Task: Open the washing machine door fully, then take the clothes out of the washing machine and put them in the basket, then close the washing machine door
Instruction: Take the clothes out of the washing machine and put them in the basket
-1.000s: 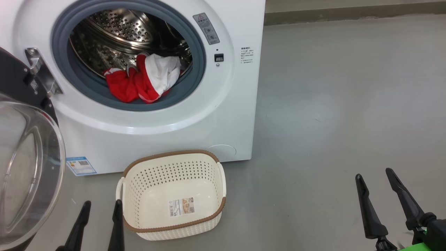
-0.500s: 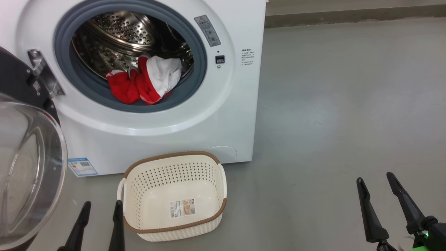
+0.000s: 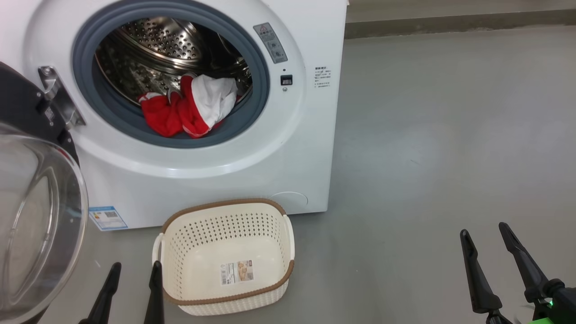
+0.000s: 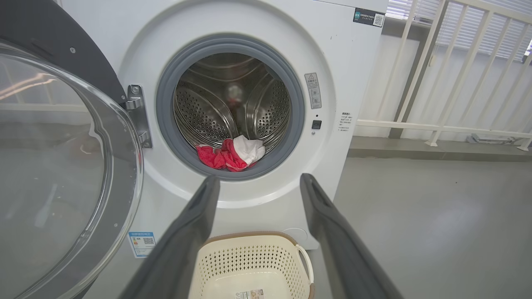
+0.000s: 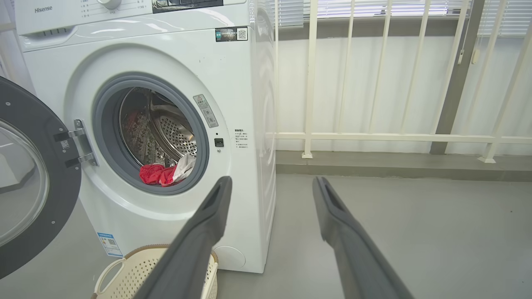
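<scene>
The white washing machine (image 3: 288,148) (image 4: 357,83) (image 5: 232,83) stands with its door (image 3: 31,216) (image 4: 54,166) (image 5: 25,182) swung wide to the left. The red and white clothes (image 3: 189,110) (image 4: 232,153) (image 5: 164,172) lie at the front lip of the steel drum. Below it the cream basket (image 3: 227,256) (image 4: 253,265) (image 5: 124,272) sits on the floor, holding just a paper label. My left gripper (image 3: 135,270) (image 4: 257,185) is open, low beside the basket's left side. My right gripper (image 3: 483,229) (image 5: 270,185) is open, far right over bare floor.
Grey floor (image 3: 450,135) stretches right of the machine. A white railing (image 5: 395,137) and a low curb (image 3: 450,20) run along the back wall.
The camera view has shifted slightly, so machine and basket sit a little lower and more to the right. The right gripper sits a little lower in the picture. Clothes and door are unmoved.
</scene>
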Controlling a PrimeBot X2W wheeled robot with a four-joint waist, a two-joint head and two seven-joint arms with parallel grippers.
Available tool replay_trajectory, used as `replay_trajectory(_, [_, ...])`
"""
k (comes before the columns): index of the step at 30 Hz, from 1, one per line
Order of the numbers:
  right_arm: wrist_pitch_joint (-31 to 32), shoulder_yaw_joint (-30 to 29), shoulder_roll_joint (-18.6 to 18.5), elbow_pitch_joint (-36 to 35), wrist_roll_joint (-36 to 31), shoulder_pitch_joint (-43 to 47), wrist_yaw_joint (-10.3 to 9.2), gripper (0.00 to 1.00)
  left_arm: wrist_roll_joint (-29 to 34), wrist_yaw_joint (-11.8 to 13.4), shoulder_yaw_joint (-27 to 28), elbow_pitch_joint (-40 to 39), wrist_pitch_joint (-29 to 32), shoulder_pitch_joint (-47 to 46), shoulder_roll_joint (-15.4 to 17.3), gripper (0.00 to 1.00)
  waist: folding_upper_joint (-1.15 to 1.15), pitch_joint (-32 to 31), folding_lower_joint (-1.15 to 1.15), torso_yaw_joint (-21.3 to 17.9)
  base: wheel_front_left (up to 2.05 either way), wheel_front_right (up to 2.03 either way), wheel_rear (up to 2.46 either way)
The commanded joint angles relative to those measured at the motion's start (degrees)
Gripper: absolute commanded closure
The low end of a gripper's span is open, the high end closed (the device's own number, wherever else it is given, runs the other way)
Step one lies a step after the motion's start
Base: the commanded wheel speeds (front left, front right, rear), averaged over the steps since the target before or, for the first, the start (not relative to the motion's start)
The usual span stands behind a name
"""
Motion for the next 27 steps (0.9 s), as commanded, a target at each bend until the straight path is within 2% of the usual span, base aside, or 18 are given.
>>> replay_trajectory(1, [-0.09,1.22,-0.95,-1.42,0.31,-0.88,0.28,0.0,0.49,0.29,1.9,-1.6,-0.04,-1.16,1.24,0.0,0.0,0.02,0.0,0.06,1.23,-1.23,0.0])
replay_trajectory(15, [-0.06,1.41,-0.95,-1.25,0.6,-0.79,0.28,0.0,0.02,0.49,1.74,-2.18,-0.5,-1.33,1.3,0.0,0.0,0.32,0.0,0.49,1.46,-1.46,0.0])
replay_trajectory(27, [-0.25,1.71,-0.95,-0.99,0.77,-0.94,0.28,0.0,-0.13,0.5,0.96,-2.39,0.37,-0.85,1.8,0.0,0.0,0.15,0.0,0.37,0.21,-0.21,0.0])
